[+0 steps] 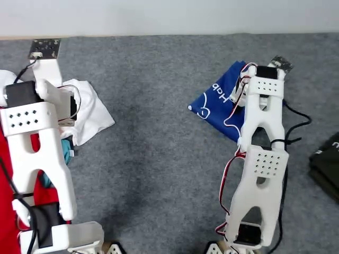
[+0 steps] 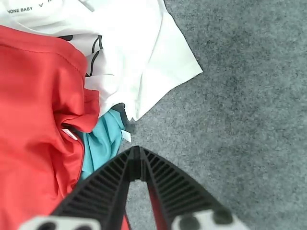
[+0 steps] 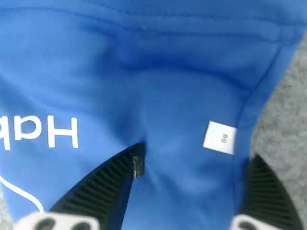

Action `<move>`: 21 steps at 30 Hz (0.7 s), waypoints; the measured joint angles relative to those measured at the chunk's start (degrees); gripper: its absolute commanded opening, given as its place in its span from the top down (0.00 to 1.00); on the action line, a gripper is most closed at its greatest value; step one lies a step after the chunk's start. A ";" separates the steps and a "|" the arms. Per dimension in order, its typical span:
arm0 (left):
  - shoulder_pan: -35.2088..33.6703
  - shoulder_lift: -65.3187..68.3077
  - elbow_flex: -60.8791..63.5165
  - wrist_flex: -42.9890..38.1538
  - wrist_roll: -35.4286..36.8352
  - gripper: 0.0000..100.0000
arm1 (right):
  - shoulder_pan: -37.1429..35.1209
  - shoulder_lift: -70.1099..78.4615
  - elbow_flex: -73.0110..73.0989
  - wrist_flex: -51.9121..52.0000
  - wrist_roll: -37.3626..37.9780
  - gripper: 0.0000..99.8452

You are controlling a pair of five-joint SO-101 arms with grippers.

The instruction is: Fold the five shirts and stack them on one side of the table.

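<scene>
One pincer (image 3: 196, 167), the right, gapes wide, apparently touching blue shirt (image 3: 144, 72).

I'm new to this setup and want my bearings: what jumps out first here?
The blue shirt stands out right of centre, under the right end effector, which is open over it. At the left edge, a red shirt, a white shirt and a teal shirt lie heaped by the shut left end effector.

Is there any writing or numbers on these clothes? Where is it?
Large white letters on the blue shirt: cut off, no whole word shows.
Small white tag at the blue shirt's edge: two tiny digits.
Small dark print on the white shirt: cut off at the picture's edge.
</scene>
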 measured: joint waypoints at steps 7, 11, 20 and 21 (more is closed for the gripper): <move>0.00 0.00 0.00 0.00 0.00 1.00 | -0.09 3.08 -0.09 -3.25 0.09 0.61; 0.00 0.00 0.00 0.00 0.00 1.00 | -0.26 4.84 -1.32 -5.01 0.18 0.66; 0.00 0.00 0.00 0.00 0.00 1.00 | 0.00 5.10 -1.67 -5.54 4.40 0.98; 0.00 0.00 0.00 0.00 0.00 1.00 | 0.00 5.10 -1.67 -5.54 5.63 0.97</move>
